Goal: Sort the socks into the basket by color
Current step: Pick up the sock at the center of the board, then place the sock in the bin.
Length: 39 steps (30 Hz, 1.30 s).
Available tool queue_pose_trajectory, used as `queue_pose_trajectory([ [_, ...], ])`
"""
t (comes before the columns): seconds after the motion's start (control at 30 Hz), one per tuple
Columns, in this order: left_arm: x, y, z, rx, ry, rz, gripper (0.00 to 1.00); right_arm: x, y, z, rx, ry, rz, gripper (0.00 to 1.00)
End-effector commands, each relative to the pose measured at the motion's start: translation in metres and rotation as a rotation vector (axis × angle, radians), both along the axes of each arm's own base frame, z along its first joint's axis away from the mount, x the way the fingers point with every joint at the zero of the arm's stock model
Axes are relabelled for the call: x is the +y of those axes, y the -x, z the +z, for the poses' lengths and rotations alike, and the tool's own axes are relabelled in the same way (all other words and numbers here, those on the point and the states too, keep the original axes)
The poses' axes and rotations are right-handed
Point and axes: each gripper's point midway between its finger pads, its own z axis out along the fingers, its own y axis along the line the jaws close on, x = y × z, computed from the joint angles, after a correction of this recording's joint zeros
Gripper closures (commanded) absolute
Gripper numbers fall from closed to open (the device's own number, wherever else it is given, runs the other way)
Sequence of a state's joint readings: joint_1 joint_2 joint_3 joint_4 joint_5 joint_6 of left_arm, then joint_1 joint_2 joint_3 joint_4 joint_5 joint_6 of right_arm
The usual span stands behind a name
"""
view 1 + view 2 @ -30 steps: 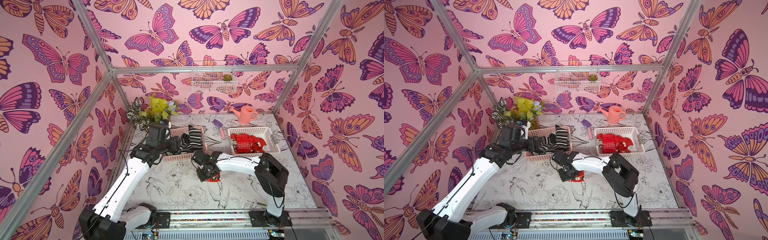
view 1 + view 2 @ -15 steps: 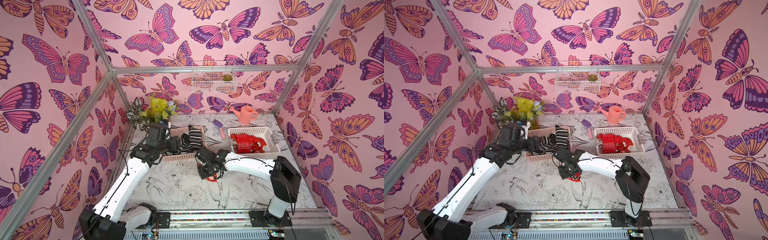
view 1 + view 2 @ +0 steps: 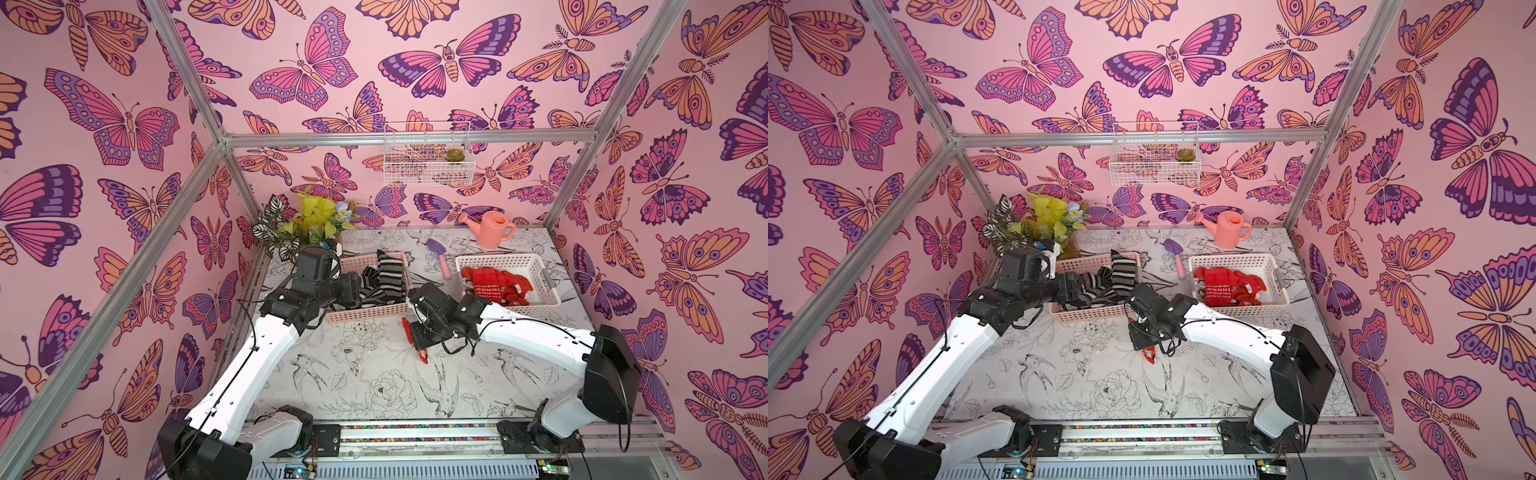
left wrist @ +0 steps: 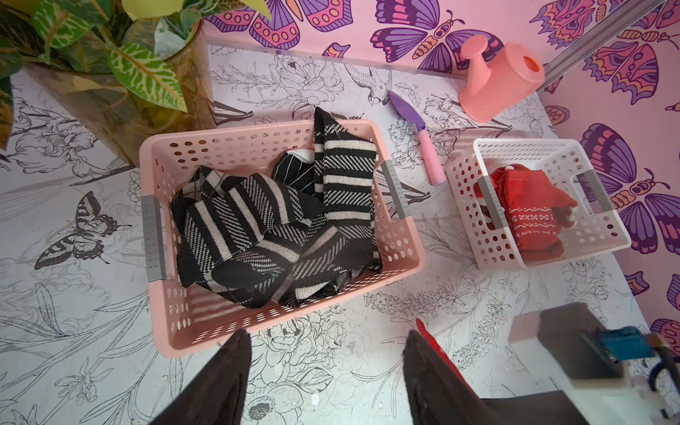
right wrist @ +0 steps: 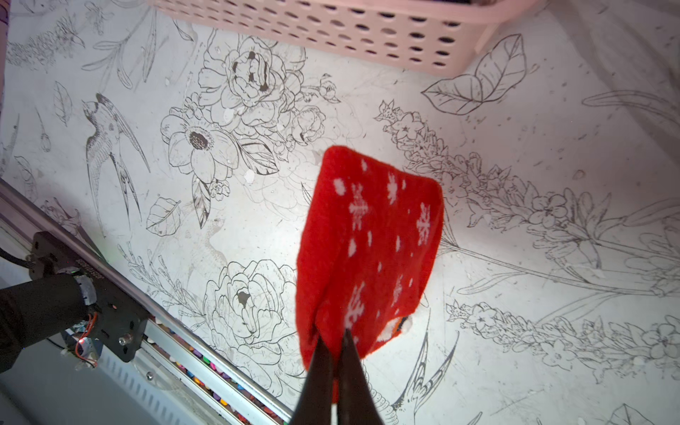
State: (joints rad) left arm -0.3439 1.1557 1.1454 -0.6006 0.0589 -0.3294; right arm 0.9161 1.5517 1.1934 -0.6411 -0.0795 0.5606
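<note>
Starting far left: the plant (image 3: pixel 307 226) sits behind the left end of the pink basket (image 3: pixel 365 309). Your left gripper (image 4: pixel 326 333) hangs over that basket's left end, its pincer spread wide with nothing between the fingers (image 4: pixel 228 368). Inside the pink basket the black-and-white socks (image 4: pixel 257 228) lie in a heap, and one striped sock is draped up over the back rim. Just off the basket's front right corner, your right gripper (image 5: pixel 334 336) is pinched tight on the edge of a red sock (image 5: pixel 368 239) with white snowflakes. It dangles from the jaws over the table (image 5: pixel 515 294); I can't tell whether its lower end touches the surface. Off the basket's back right corner lies a purple-and-pink trowel (image 4: pixel 423 143), with a pink watering can (image 4: pixel 504 81) farther back. Right of the pink basket stands the white basket (image 4: pixel 474 206), with the other red socks (image 4: pixel 530 217) piled inside.
</note>
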Motion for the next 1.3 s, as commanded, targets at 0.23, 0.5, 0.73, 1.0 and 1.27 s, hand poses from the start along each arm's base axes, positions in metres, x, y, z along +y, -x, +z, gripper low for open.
queue_pose_trajectory([
  [0.23, 0.005, -0.001, -0.009, 0.021, -0.023, 0.011, 0.33, -0.035, -0.013, 0.037, -0.059, -0.068, -0.059, 0.95],
  [0.5, 0.004, -0.003, -0.010, 0.024, -0.022, 0.010, 0.33, -0.074, -0.030, 0.062, -0.112, -0.092, -0.140, 0.95],
  [0.73, 0.004, -0.003, -0.012, 0.028, -0.022, 0.009, 0.33, -0.113, -0.046, 0.080, -0.161, -0.097, -0.222, 0.95],
  [1.0, 0.003, -0.004, -0.013, 0.032, -0.022, 0.006, 0.33, -0.151, -0.060, 0.090, -0.176, -0.090, -0.296, 0.95],
  [1.27, 0.000, -0.007, -0.018, 0.048, -0.021, 0.001, 0.33, -0.197, -0.074, 0.104, -0.212, -0.062, -0.390, 0.96],
])
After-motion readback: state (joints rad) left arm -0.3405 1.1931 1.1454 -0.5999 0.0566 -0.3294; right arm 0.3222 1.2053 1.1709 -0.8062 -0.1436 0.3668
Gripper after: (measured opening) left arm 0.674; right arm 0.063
